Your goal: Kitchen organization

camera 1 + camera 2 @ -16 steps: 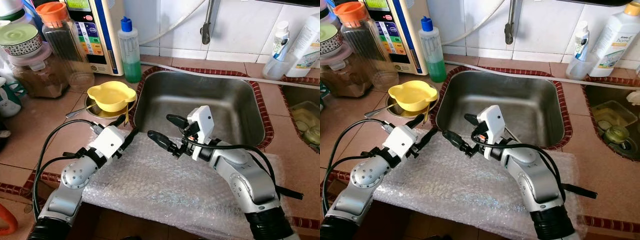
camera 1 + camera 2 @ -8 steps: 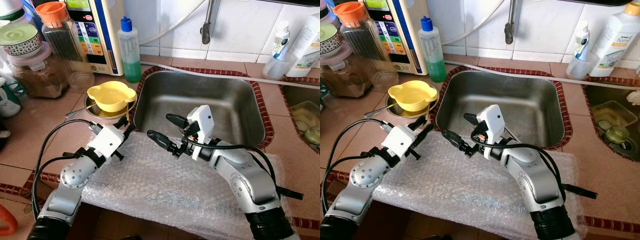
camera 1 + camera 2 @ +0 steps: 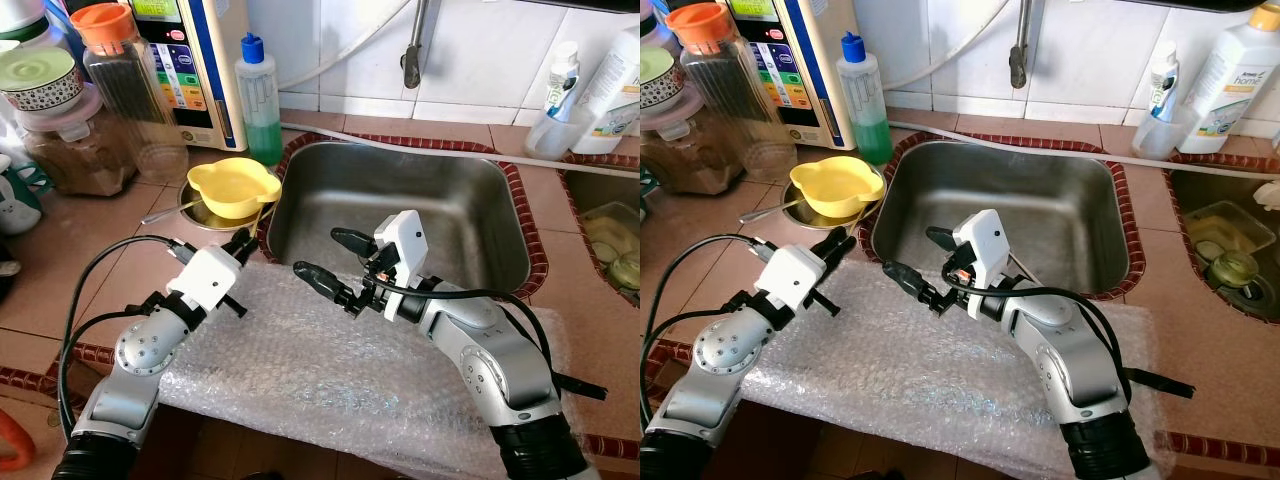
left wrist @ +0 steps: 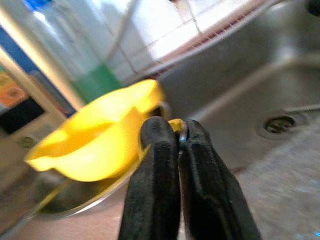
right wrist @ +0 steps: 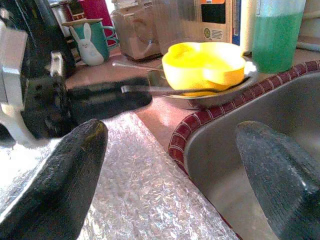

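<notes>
A yellow bowl (image 3: 232, 185) sits in a shallow steel dish (image 3: 200, 218) on the tiled counter, left of the sink (image 3: 400, 190). A thin metal utensil handle (image 3: 262, 212) slants out of the dish's near side. My left gripper (image 3: 243, 243) is at that near side, shut on the handle's end; in the left wrist view its fingers (image 4: 155, 165) pinch a thin metal strip in front of the yellow bowl (image 4: 95, 145). My right gripper (image 3: 320, 252) hovers open over the sink's front edge, holding nothing.
Bubble wrap (image 3: 330, 360) covers the counter's front edge under both arms. A spoon (image 3: 165, 213) sticks out of the dish's left side. A green soap bottle (image 3: 260, 100), jars (image 3: 125, 80) and an appliance (image 3: 190, 60) stand behind. White bottles (image 3: 610, 90) stand at the back right.
My left gripper went from open beside the dish to shut at its near side. The dish with the yellow bowl has slid away, toward the soap bottle. The right arm stayed still.
</notes>
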`<state>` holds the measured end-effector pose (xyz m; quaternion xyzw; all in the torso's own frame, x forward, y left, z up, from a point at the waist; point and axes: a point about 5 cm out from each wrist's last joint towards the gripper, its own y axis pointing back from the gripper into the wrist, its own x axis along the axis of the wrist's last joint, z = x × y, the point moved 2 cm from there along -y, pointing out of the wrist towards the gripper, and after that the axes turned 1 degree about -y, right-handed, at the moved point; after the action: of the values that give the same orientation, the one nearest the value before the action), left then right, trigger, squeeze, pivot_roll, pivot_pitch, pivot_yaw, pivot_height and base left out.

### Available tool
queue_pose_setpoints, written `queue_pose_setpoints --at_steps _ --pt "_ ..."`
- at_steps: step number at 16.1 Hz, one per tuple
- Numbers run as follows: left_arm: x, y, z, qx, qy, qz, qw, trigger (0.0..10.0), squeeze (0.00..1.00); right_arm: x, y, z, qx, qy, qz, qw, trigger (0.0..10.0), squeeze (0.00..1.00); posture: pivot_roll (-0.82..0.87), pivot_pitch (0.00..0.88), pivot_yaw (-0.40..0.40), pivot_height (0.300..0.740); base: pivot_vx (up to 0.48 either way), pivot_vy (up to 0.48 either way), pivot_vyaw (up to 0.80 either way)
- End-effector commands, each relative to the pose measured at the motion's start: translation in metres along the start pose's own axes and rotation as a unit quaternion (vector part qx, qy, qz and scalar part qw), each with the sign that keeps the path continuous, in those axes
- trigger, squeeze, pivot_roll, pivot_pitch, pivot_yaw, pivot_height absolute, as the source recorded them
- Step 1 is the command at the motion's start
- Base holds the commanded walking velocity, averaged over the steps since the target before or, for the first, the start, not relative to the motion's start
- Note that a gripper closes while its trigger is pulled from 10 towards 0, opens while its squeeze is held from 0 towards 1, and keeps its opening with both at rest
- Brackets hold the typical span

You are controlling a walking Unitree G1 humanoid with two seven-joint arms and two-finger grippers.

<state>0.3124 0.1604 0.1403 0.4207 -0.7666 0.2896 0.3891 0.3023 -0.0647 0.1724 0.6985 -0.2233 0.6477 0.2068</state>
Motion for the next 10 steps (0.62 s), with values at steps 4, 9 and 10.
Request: queue_pose_setpoints --at_steps 4,9,10 --pt "-0.004 0.014 -0.006 0.003 -0.010 -0.014 1.000 0.0 0.00 0.008 0.001 0.002 -0.004 0.010 0.014 1.000 10.0 0.00 -0.16 0.141 0.062 0.740 0.000 0.000 0.00" --pt "-0.010 0.026 -0.016 0.018 -0.016 -0.035 0.999 0.0 0.00 0.012 0.000 0.008 -0.011 0.014 0.022 1.000 10.0 0.00 -0.16 0.141 0.059 0.740 0.000 0.000 0.00" --pt "-0.010 0.029 -0.018 0.018 -0.017 -0.035 0.999 0.0 0.00 0.013 0.000 0.009 -0.012 0.015 0.022 1.000 10.0 0.00 -0.15 0.137 0.058 0.740 0.000 0.000 0.00"
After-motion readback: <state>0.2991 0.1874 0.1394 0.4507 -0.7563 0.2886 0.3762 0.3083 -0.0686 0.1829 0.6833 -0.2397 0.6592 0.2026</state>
